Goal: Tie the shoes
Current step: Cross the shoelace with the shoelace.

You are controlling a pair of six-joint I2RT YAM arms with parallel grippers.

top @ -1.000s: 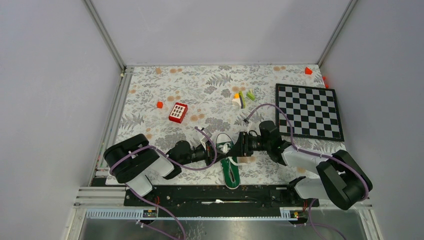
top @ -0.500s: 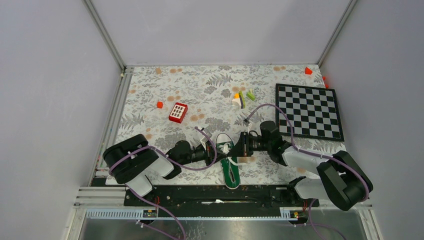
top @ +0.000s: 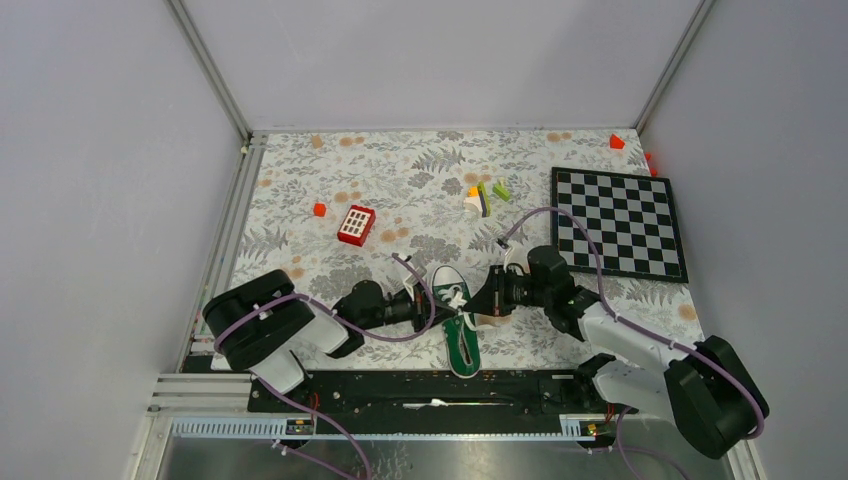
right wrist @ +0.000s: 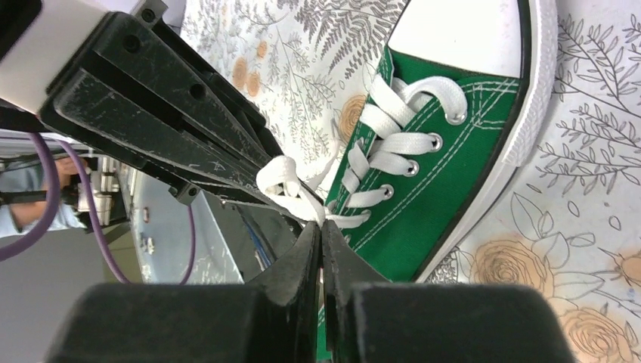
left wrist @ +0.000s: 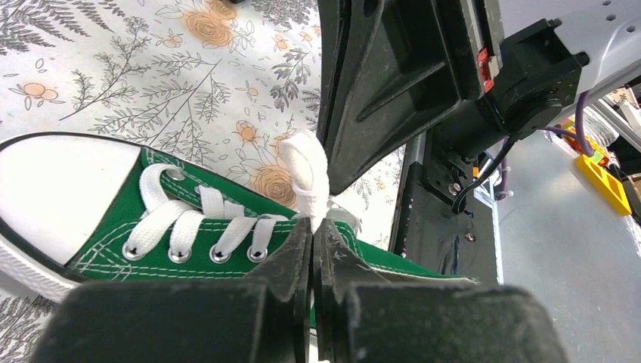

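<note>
The shoe (top: 462,340) is a small green sneaker with a white toe cap, lying near the table's front edge with its toe away from the arm bases. Its white laces (top: 455,297) rise from the top eyelets. My left gripper (top: 437,303) comes in from the left. It is shut on a lace loop (left wrist: 306,170) just above the shoe (left wrist: 83,189). Opposite it, my right gripper (top: 479,302) is shut on another lace loop (right wrist: 283,185) beside the shoe (right wrist: 446,174). The two sets of fingertips nearly meet over the laces.
A red-and-white keypad block (top: 356,224) lies behind the shoe to the left, with a small red cube (top: 319,209) near it. Small coloured blocks (top: 484,195) sit mid-table. A chessboard (top: 618,222) lies at the right. A black rail (top: 430,385) runs along the front edge.
My right gripper has closed onto the lace, and its arm has shifted slightly to the right. The left gripper has stayed shut in place.
</note>
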